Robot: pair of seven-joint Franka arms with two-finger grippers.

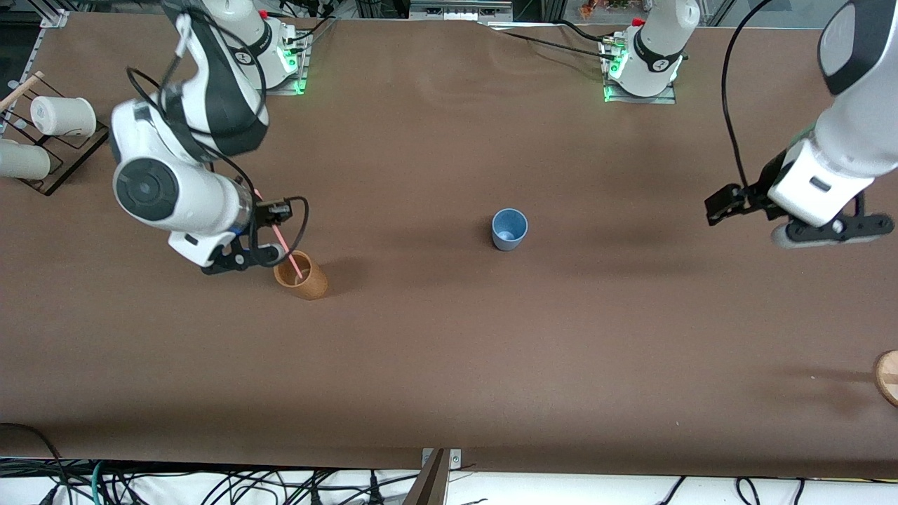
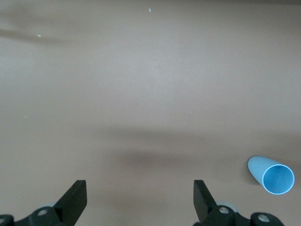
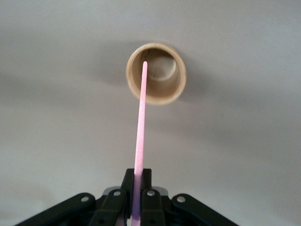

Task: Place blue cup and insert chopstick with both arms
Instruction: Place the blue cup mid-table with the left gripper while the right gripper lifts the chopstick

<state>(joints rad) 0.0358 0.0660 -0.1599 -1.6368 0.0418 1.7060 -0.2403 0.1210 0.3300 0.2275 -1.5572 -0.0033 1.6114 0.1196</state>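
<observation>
The blue cup (image 1: 509,229) stands upright on the brown table, mouth up, about midway between the arms; it also shows in the left wrist view (image 2: 273,176). My right gripper (image 1: 245,256) (image 3: 137,176) is shut on the pink chopstick (image 1: 284,245) (image 3: 140,122), holding it by its upper end. The stick slants down, with its lower tip at the mouth of the tan cup (image 1: 302,275) (image 3: 157,73). My left gripper (image 1: 831,231) (image 2: 141,188) is open and empty, up over bare table toward the left arm's end, well apart from the blue cup.
Two white mugs (image 1: 63,116) lie on a dark rack (image 1: 70,154) at the right arm's end of the table. A round wooden piece (image 1: 887,375) sits at the table's edge at the left arm's end. Cables hang below the table's front edge.
</observation>
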